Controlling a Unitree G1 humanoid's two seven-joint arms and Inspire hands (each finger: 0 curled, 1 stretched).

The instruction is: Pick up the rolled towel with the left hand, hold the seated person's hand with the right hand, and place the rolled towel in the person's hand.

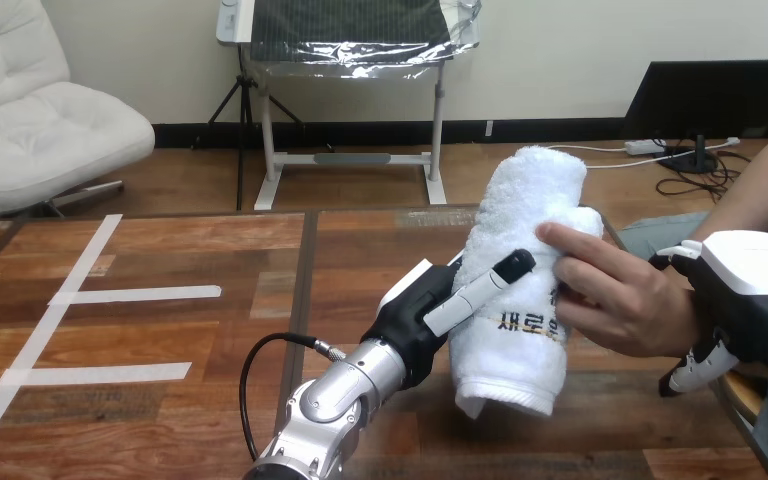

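The rolled towel [520, 270] looks soft and light. The left hand [410, 322] is clamped mid-roll and the person's hand [620, 298] is on it. The right hand [750, 285] curls round the person's wrist [722, 222].

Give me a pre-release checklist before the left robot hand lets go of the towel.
1. Left robot hand grips the rolled towel: ok, thumb across its front, towel held upright off the table.
2. Right robot hand steadies the person: ok, its fingers curl under the person's wrist.
3. Person's hand is on the towel: ok, fingers rest on its right side.
4. Person's hand is closed round the towel: cannot tell, the towel's far side is hidden.
5. Towel is rolled, not unravelling: ok.
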